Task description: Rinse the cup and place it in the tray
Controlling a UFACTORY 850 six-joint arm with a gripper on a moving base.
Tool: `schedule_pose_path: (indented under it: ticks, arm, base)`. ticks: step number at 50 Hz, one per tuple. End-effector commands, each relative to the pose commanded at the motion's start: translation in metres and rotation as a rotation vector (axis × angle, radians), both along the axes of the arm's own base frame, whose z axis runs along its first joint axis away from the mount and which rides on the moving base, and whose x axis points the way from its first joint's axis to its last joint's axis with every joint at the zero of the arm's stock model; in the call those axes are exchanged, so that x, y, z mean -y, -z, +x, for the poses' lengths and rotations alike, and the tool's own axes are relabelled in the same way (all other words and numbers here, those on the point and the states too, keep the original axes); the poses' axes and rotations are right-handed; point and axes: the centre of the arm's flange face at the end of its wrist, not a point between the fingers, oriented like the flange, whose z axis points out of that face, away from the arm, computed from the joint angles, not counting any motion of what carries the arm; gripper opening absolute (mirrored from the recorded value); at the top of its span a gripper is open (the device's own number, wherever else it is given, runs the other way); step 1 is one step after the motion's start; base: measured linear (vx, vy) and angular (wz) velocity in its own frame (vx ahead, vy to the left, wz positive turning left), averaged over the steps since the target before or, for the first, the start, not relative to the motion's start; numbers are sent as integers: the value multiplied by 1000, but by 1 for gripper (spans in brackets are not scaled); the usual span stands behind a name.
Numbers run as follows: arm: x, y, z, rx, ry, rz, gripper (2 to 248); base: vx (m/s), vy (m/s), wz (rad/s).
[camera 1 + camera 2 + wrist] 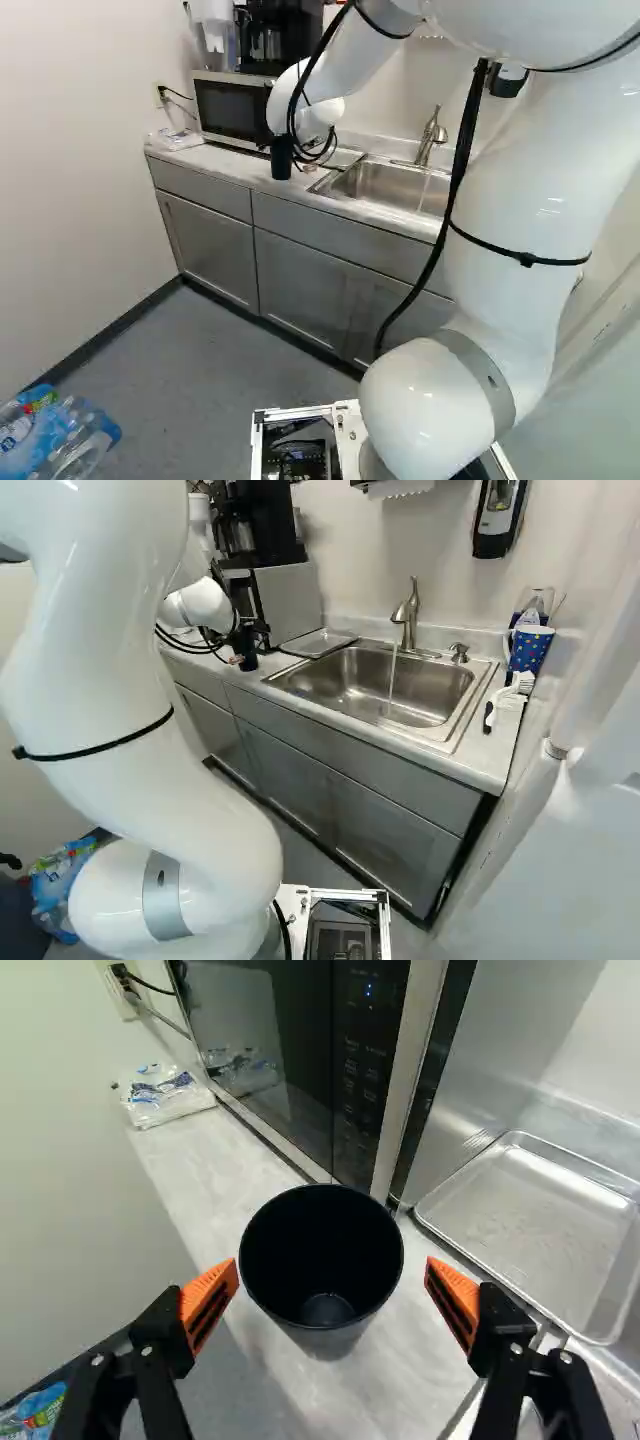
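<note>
gripper (332,1268): spread wide, its fingers at the cup's 9 and 3 o'clock, 12 being straight ahead of the gripper; nothing is pinched, and the gap at 3 looks the wider.
cup (325,1340): upright on the bench (185,1165), between the fingers, mouth up; dark, tapering from a broad rim to a narrower foot, no contents that I can make out.
heft: probably light, so one finger arriving first could nudge or tip it; centre before closing.
wall: likely thin, smooth plastic with some give; a hard squeeze may oval the rim, and wetting should make it slick.
hold: best from both sides below the rim, orange pads (207,1303) flat on the wall; the taper may let them ride down towards the foot, so moderate, even pressure.
microwave (285,1055): close behind the cup, at 12 o'clock; lift clear before swinging.
tray (540,1225): shallow, metal, at 2 o'clock; lower the wet cup foot first.
sink (420,695): at 4 o'clock, beside the tray; water (391,680) runs from the tap (410,620). Filling would add weight, so tilt slowly.
</note>
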Motion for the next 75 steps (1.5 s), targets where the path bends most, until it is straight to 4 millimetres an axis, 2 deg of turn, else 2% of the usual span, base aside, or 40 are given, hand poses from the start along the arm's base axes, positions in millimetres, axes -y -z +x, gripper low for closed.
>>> schedule_pose_path:
  ticks: [26,68,75]
  arm:
    - [-5,1,1,-1,-9,0,247]
    - [-9,38,12,22,-9,6,247]
    - [-9,36,12,45,-10,13,247]
  base:
    - [0,0,0]
    - [0,0,0]
    - [0,0,0]
